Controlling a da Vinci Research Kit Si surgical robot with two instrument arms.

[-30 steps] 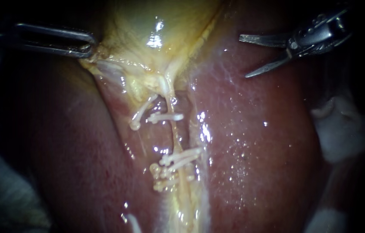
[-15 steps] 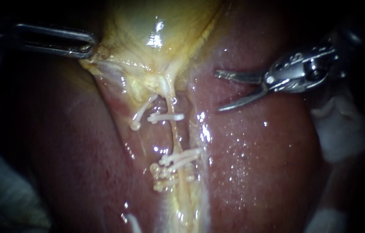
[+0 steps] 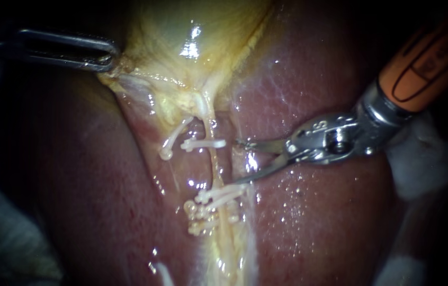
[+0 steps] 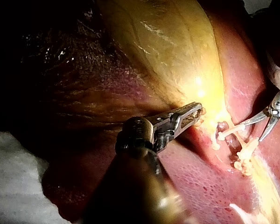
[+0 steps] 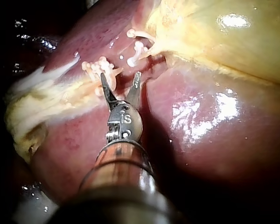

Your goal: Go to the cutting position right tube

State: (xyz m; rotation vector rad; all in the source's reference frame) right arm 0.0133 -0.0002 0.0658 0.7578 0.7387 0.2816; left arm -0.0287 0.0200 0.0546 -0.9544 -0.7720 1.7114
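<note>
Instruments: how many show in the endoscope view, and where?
2. The left instrument holds the gallbladder edge at upper left. The right instrument, jaws open, lies beside the right tube, between its upper clip and lower clips. None seems hidden.

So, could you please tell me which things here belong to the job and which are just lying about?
Job: right instrument; tube; clips; left instrument, holding the gallbladder.
Lying about: liver; gauze.
</note>
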